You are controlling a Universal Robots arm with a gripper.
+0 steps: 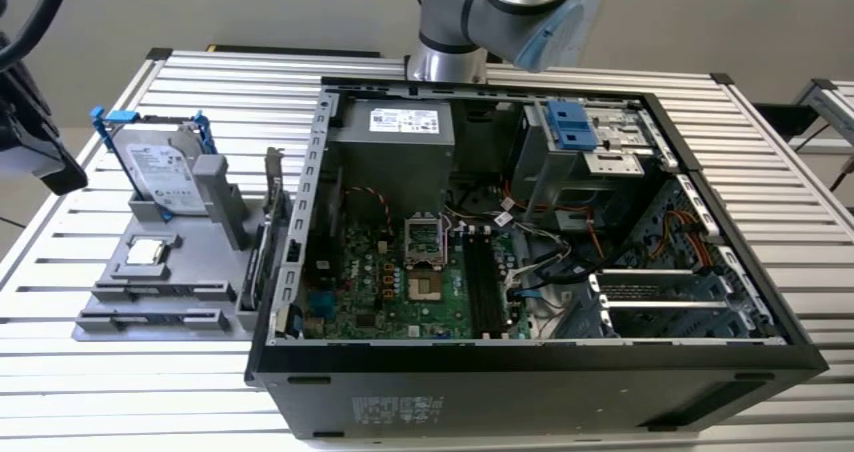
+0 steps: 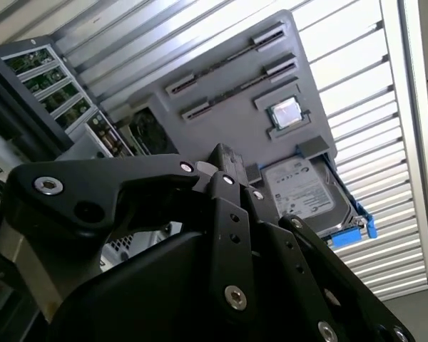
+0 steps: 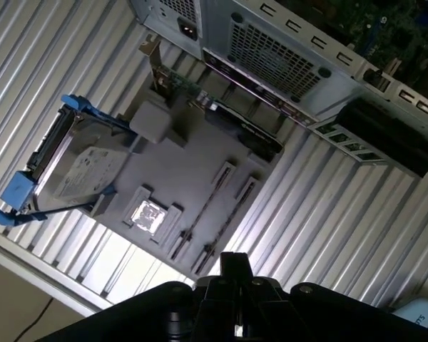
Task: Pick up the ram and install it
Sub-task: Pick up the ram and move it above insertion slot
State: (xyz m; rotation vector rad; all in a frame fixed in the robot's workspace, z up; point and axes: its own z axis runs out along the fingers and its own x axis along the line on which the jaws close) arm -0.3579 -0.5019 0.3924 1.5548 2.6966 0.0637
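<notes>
The ram point(image 3: 202, 210) stands on edge in a narrow slot of the grey tray point(image 3: 192, 153), a thin dark stick with what looks like a second stick point(image 3: 225, 225) in the slot alongside; the CPU chip point(image 3: 148, 214) sits just beside them and the hard drive point(image 3: 78, 167) in its blue frame stands at the tray's other end; in the exterior view the tray rests on the slatted desk point(image 1: 200, 72), to the exterior view's left of the open computer case point(image 1: 534, 372). The likely trouble is a skewed or off-centre grasp — a stick this thin could tilt and bind in its slot, or the neighbouring stick could be caught along with it; the memory slots point(image 1: 487, 287) on the board are narrow and have loose cables close by, so a tilted ram would probably not seat. The gripper point(image 3: 235, 262) hangs well apart from the tray; its fingers look drawn together with nothing between them, and the ram lies out beyond their tips, untouched.
</notes>
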